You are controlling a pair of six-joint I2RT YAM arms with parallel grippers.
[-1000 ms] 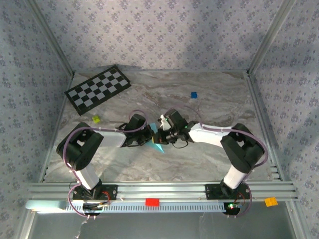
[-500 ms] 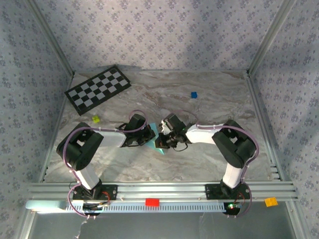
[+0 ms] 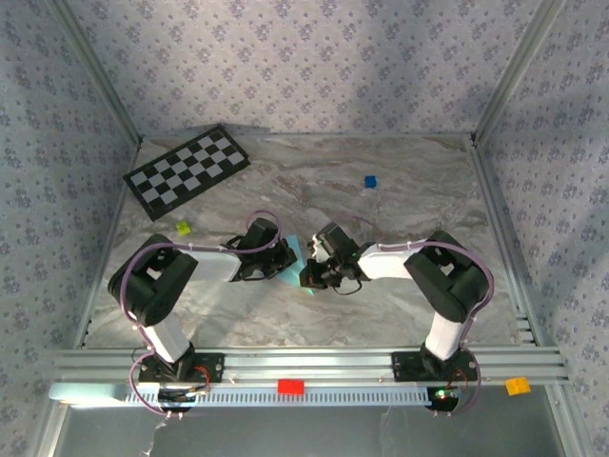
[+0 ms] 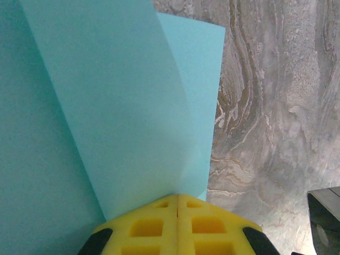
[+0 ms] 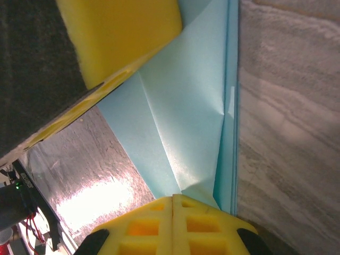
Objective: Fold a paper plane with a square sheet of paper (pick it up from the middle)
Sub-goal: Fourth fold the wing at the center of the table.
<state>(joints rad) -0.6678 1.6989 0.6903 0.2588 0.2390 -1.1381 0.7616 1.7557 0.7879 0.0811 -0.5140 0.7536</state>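
Left pincer point(image 4: 177, 197) and right pincer point(image 5: 172, 198) each press down on the folded sheet point(image 4: 122, 106), edges cut off.

Here's the table point(image 3: 419, 190), a grey-and-tan marbled top, boxed in by metal rails point(image 3: 304, 360). Upper left of the frame, a black-and-white checkerboard point(image 3: 187, 170) lies flat, turned at an angle, one corner up by the back edge. Below it, at the left, a small yellow-green block point(image 3: 182, 228) sits alone on the marble. Upper right of centre, a tiny blue cube point(image 3: 370, 181), well apart from everything. Dead centre, the blue paper point(image 3: 296, 252), folded; it rests on the top.
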